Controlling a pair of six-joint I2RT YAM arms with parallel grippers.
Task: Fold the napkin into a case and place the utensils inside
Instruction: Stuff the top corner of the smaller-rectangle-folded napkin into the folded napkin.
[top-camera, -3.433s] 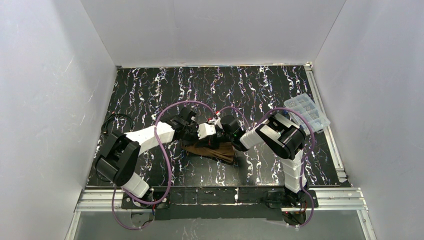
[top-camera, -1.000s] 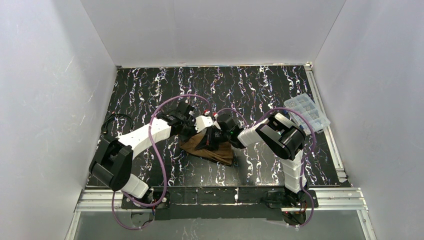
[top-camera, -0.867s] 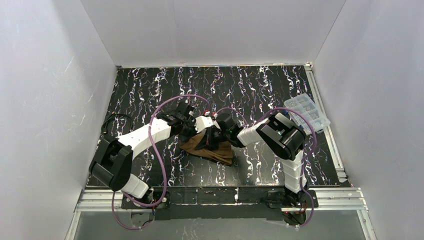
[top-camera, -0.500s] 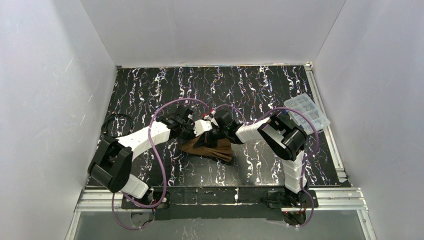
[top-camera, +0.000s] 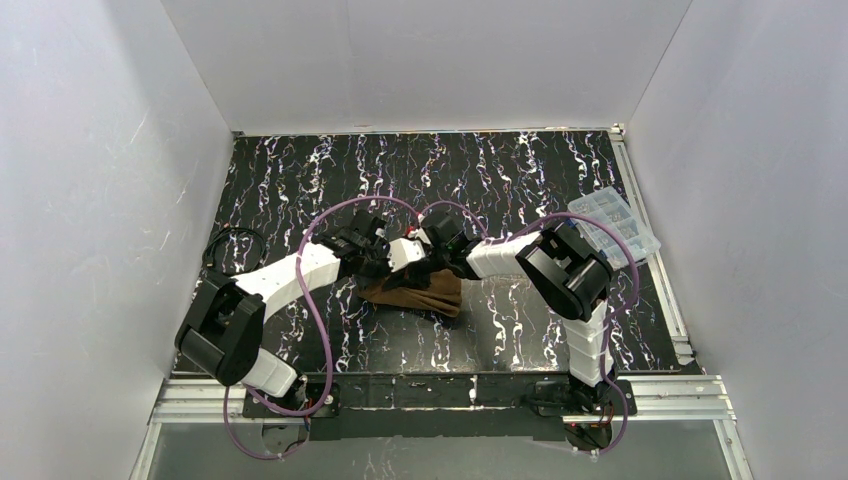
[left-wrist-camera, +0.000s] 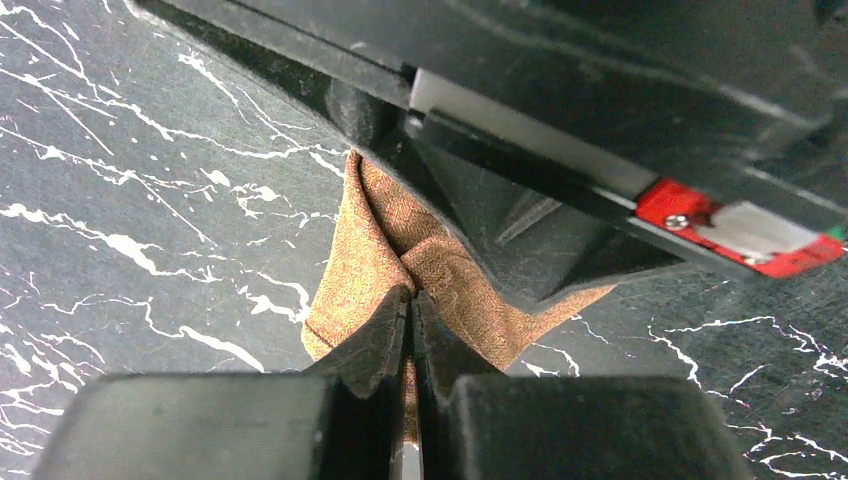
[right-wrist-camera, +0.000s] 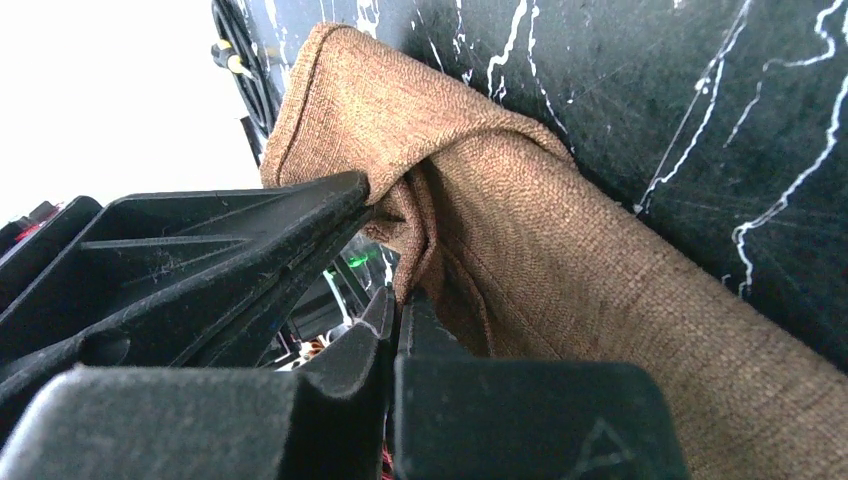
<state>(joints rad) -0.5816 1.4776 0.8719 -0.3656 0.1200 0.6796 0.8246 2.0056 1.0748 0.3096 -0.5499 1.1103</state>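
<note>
Pinches the brown napkin (top-camera: 430, 298) from two sides at once, near the middle of the black, white-veined table (top-camera: 300, 180). Clamps the left gripper (left-wrist-camera: 411, 297) on a raised fold of the cloth, fingers pressed together with only the fabric edge between them. Clamps the right gripper (right-wrist-camera: 395, 300) likewise on a gathered pleat of the same weave, jaws together on it, just beside the left gripper's broad black finger (right-wrist-camera: 230, 240). Brings both sets of tips almost nose to nose over the far long edge of the napkin, one arm reaching in from the left, the other from the right. Lies mostly flat as a long, layered strip slanting across the table, with the pinched part lifted off the surface and puckered into creases. Shows a folded-over flap with a rounded corner in the right wrist view. Stands the clear plastic compartment box (top-camera: 613, 225) at the right edge of the table, well apart from the napkin. Loops purple cables (top-camera: 322, 300) over both arms.
</note>
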